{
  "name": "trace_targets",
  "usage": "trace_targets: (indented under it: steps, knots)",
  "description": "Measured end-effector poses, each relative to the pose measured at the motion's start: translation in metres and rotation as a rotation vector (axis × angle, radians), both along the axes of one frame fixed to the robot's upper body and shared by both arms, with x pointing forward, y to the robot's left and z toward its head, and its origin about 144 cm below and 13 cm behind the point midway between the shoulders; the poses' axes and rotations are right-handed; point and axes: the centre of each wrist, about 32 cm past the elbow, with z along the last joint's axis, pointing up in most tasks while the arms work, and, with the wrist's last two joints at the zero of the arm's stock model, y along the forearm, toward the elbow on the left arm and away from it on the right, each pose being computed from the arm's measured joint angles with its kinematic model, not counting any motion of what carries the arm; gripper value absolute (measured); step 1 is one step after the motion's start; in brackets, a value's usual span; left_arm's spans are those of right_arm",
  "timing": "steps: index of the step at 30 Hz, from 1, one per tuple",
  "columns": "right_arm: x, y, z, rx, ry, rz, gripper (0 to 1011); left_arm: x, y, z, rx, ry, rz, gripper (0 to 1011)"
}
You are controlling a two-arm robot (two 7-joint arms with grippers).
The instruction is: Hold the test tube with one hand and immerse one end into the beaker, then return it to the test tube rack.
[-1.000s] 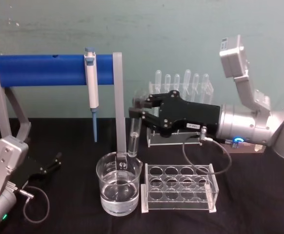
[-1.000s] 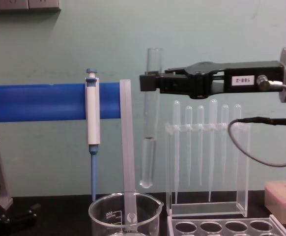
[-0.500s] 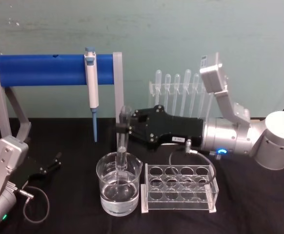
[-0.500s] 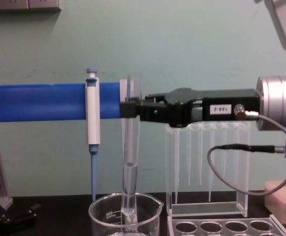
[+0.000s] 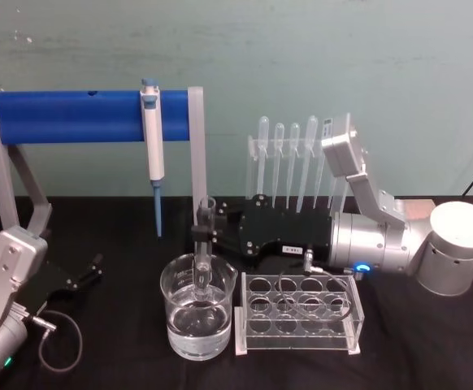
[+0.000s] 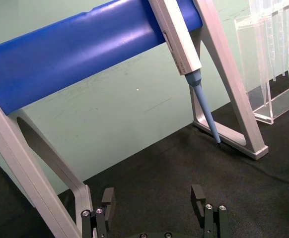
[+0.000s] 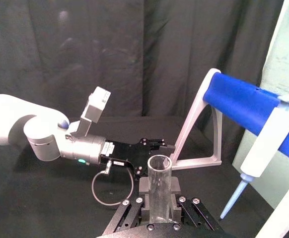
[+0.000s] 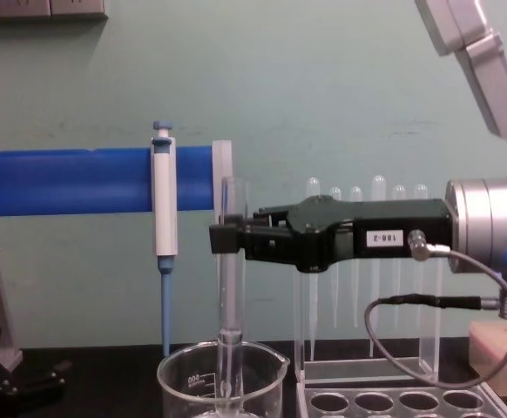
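Long clear glass test tube, clamped upright below its rim by the black right claw, reaches down inside the wide glass beaker, so immersion seems underway; next a straight lift toward the clear holed rack, while the left claw rests wide at the table's left.

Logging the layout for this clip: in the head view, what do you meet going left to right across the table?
left gripper → pipettor → beaker → test tube rack. The test tube, gripped by the right gripper, dips into the beaker, so it has no separate place.
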Motion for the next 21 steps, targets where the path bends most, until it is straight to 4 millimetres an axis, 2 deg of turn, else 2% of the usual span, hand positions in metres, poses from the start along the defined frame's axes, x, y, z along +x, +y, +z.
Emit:
trace_targets:
  steps: [21]
  knots:
    - [0.003,0.002,-0.034,-0.010,0.028,-0.003,224,0.000,0.000,0.000,0.000,0.000,0.000,1000]
